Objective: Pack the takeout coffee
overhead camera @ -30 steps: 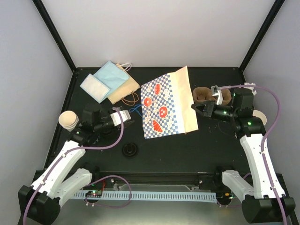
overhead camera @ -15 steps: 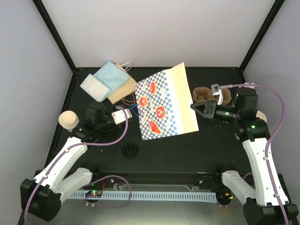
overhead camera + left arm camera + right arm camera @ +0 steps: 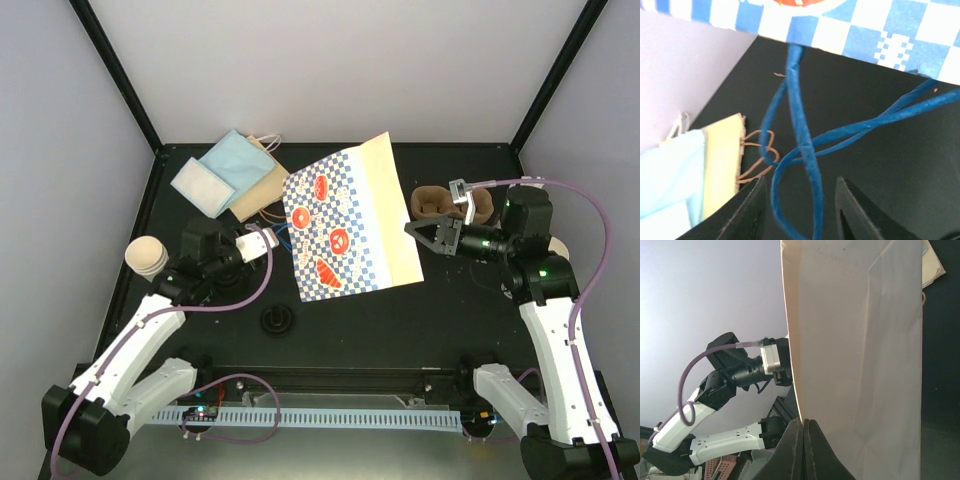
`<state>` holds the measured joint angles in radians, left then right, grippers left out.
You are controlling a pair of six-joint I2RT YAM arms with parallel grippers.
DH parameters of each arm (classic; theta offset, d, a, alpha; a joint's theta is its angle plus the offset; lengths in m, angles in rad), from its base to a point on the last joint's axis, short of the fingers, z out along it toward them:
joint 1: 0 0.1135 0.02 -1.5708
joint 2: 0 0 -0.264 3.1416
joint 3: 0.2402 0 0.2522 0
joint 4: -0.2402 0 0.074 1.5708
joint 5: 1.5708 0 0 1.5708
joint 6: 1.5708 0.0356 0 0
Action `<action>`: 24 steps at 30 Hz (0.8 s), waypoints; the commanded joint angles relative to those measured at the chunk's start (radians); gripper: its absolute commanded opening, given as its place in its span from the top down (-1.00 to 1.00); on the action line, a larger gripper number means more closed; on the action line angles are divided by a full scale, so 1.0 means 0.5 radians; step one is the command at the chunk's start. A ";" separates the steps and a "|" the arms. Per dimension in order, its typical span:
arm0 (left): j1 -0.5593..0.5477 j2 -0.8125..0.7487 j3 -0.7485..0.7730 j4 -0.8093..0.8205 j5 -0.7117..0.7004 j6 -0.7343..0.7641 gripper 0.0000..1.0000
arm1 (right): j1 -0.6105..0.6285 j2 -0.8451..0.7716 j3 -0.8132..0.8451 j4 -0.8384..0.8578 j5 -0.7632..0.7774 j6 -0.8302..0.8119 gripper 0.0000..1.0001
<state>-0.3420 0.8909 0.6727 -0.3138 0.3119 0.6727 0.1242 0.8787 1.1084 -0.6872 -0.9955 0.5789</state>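
Observation:
The blue-checked paper bag (image 3: 340, 225) lies tilted mid-table, cream underside (image 3: 860, 355) facing the right wrist camera. My right gripper (image 3: 412, 230) (image 3: 805, 421) is shut on the bag's bottom edge. My left gripper (image 3: 270, 240) (image 3: 800, 182) stands open at the bag's mouth end, with the blue handle loops (image 3: 807, 150) hanging between its jaws, untouched. A stack of cream-tan cups (image 3: 146, 255) stands at the left edge. The brown pulp tray (image 3: 432, 200) sits behind the right gripper. A black lid (image 3: 278, 320) lies near the front.
Flat paper bags, light blue (image 3: 225, 170) and tan (image 3: 268, 190), are piled at the back left; the tan one's brown handles (image 3: 757, 155) lie just left of my left fingers. A pale round object (image 3: 557, 247) shows partly behind the right arm.
The checked bag has slid and swung to the left, its handle end now closer to the left gripper. The right gripper followed it slightly left, still shut on the edge.

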 commanded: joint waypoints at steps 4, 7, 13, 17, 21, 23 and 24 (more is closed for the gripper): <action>-0.006 -0.101 -0.011 0.059 -0.086 -0.013 0.39 | 0.015 -0.027 0.047 0.012 -0.061 0.011 0.98; -0.006 -0.095 -0.006 0.053 -0.097 -0.017 0.46 | 0.015 -0.027 0.056 0.010 -0.065 0.014 0.98; -0.006 -0.086 -0.014 0.057 -0.124 -0.011 0.25 | 0.019 -0.030 0.063 0.012 -0.073 0.020 0.98; -0.006 -0.082 -0.014 0.054 -0.137 -0.014 0.21 | 0.022 -0.033 0.060 0.011 -0.071 0.020 0.98; -0.006 -0.072 -0.010 0.042 -0.174 -0.021 0.24 | 0.021 -0.035 0.057 0.012 -0.069 0.017 0.98; -0.006 -0.068 -0.012 0.039 -0.180 -0.022 0.18 | 0.022 -0.036 0.058 0.011 -0.067 0.017 0.98; -0.006 -0.065 -0.014 0.040 -0.186 -0.025 0.15 | 0.022 -0.036 0.059 0.009 -0.069 0.017 0.98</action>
<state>-0.3420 0.8513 0.6670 -0.3000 0.2428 0.6678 0.1291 0.8757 1.1088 -0.6888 -1.0050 0.5827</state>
